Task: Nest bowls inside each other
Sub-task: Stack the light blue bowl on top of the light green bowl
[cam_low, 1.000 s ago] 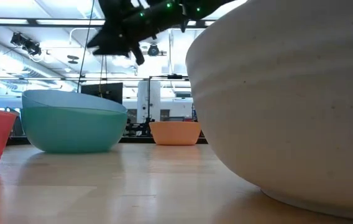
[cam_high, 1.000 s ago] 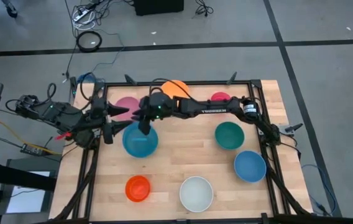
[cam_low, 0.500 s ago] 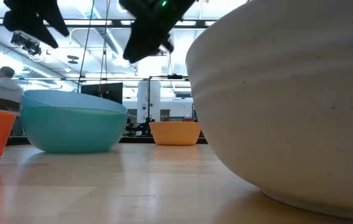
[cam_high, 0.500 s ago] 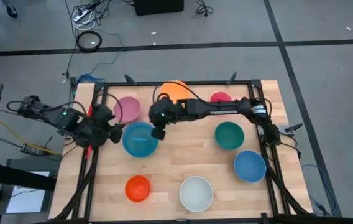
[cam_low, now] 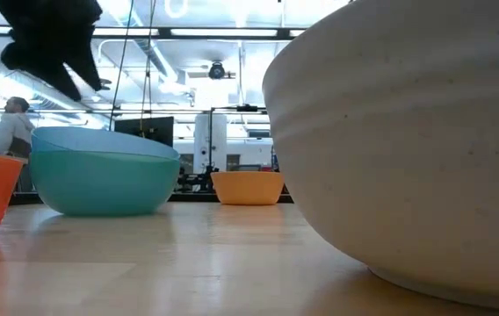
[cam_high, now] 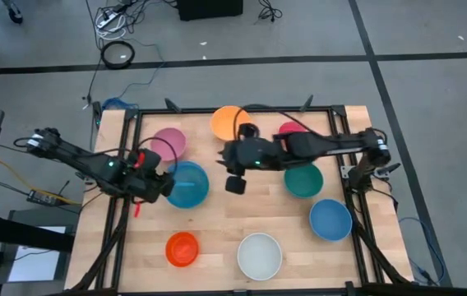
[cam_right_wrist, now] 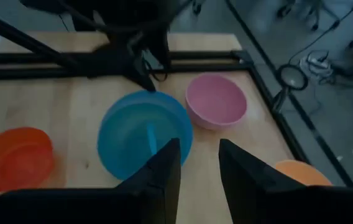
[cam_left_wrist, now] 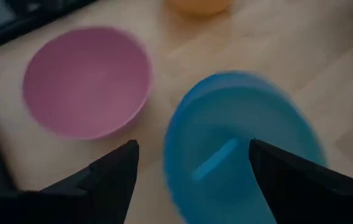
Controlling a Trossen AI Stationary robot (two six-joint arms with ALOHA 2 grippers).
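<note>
Left gripper [cam_high: 161, 186]: fingers spread wide, nothing held, at the left rim of the light blue bowl [cam_high: 187, 184], which is nested in a teal bowl. Pink bowl [cam_high: 168, 143] is just beyond it. Right gripper [cam_high: 235, 183]: fingers partly parted, nothing gripped, right of the light blue bowl; green bowl [cam_high: 303, 179] farther right.

1. Stacked blue bowls [cam_high: 187, 183] stand upright, left of centre.
2. Pink bowl [cam_high: 168, 142], orange bowl [cam_high: 229, 122] and magenta bowl [cam_high: 289, 129] line the far edge.
3. Teal bowl [cam_high: 303, 180], blue bowl [cam_high: 330, 219], white bowl [cam_high: 260, 256] and red-orange bowl [cam_high: 182, 248] sit apart.
</note>
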